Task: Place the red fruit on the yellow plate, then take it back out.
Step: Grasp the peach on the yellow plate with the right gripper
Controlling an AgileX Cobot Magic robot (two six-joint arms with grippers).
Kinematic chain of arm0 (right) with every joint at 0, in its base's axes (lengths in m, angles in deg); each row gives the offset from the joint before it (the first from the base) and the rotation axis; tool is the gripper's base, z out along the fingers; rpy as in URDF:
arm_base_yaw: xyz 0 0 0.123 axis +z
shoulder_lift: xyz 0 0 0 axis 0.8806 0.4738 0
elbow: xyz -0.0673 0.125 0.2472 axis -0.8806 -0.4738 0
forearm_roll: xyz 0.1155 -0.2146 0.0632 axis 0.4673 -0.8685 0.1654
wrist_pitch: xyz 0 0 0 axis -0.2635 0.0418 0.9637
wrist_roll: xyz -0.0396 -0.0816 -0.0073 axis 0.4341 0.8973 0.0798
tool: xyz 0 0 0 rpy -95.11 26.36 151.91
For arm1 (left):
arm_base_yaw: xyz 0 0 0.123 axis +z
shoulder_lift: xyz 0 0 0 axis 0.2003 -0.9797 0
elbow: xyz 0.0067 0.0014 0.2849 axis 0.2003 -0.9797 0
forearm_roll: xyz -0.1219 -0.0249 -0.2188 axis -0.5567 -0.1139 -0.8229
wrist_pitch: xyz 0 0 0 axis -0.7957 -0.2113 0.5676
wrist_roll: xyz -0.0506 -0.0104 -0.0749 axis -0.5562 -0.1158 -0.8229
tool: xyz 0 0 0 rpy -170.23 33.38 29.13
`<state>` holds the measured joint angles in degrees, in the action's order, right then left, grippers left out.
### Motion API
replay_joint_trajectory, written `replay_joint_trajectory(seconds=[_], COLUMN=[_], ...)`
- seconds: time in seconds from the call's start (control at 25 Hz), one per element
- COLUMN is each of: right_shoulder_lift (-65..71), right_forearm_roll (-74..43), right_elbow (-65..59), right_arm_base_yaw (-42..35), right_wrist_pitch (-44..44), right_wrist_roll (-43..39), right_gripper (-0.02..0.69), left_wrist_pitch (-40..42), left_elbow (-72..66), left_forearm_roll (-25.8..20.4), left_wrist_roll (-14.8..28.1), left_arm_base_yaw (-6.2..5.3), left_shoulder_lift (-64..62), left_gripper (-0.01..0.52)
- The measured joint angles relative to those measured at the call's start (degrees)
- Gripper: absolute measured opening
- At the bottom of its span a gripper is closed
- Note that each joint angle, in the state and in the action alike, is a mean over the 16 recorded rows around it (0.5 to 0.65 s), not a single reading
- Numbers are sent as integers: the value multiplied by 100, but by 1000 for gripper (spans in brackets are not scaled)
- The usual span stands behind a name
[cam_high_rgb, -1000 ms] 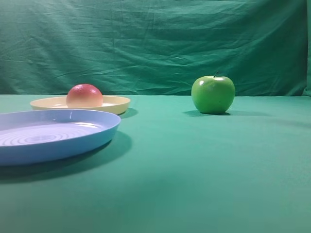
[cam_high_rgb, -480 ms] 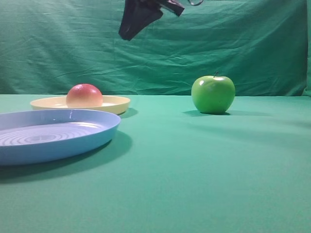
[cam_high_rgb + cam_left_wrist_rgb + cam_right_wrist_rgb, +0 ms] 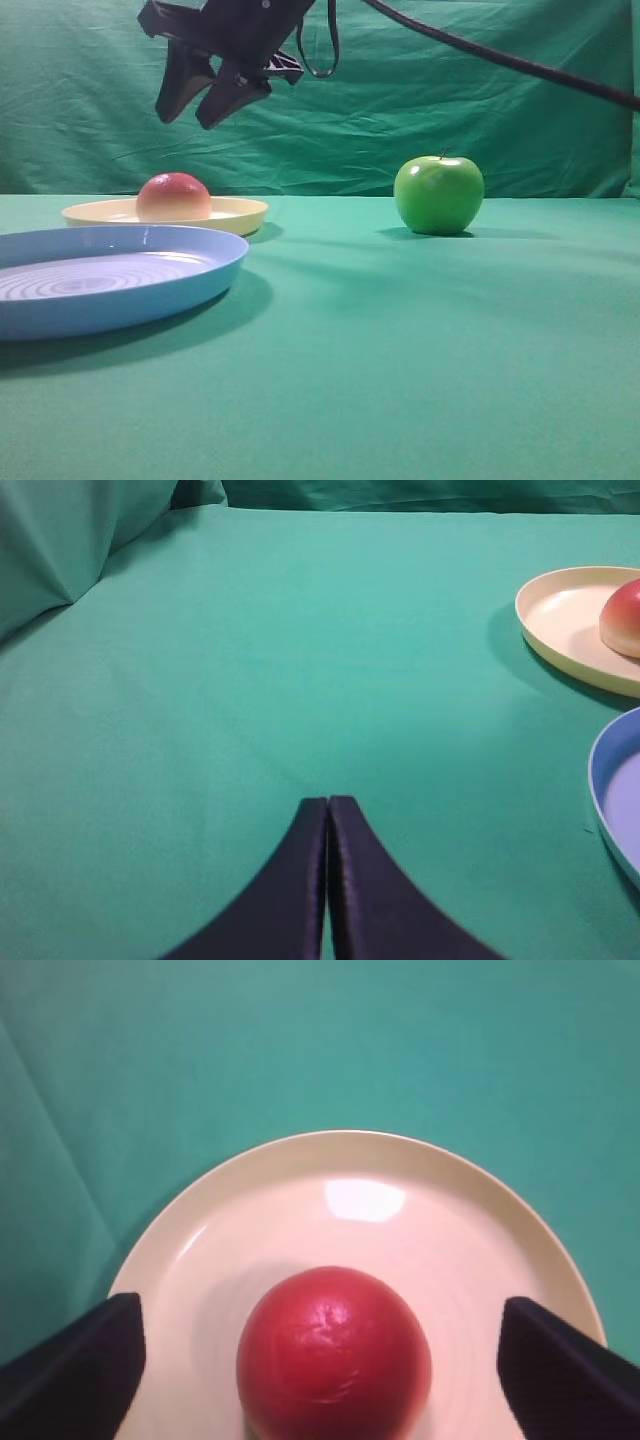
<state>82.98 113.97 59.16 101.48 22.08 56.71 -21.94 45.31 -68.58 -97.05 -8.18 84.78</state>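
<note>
Taking the fruit (image 3: 174, 197) back out is your step: it sits on the plate (image 3: 240, 213), right gripper (image 3: 205, 95) wide above it; descend, straddle, close.

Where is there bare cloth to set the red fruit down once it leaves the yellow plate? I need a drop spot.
Bare cloth lies between the blue plate and the green apple, and across the whole front. The left is crowded: yellow plate with the red fruit, the blue plate before it.
</note>
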Motion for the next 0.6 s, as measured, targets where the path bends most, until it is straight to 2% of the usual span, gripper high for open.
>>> replay_joint_trajectory(seconds=[0.12, 0.28, 0.44, 0.6], right_shoulder_lift=[130, 275, 389, 464], right_forearm_roll=[57, 99, 130, 155], right_elbow=[0, 0, 0, 6], right_arm_base_yaw=[24, 54, 74, 89], right_wrist_pitch=[132, 261, 338, 317], right_wrist_roll=[88, 213, 322, 411], right_gripper=[641, 620, 555, 445], left_wrist_pitch=[0, 0, 0, 0], left_elbow=[0, 0, 0, 0], left_forearm_roll=[0, 0, 0, 0], left_wrist_roll=[0, 0, 0, -1], left_arm_base_yaw=[0, 0, 0, 0], left_shoulder_lift=[0, 0, 0, 0], left_gripper=[0, 0, 0, 0])
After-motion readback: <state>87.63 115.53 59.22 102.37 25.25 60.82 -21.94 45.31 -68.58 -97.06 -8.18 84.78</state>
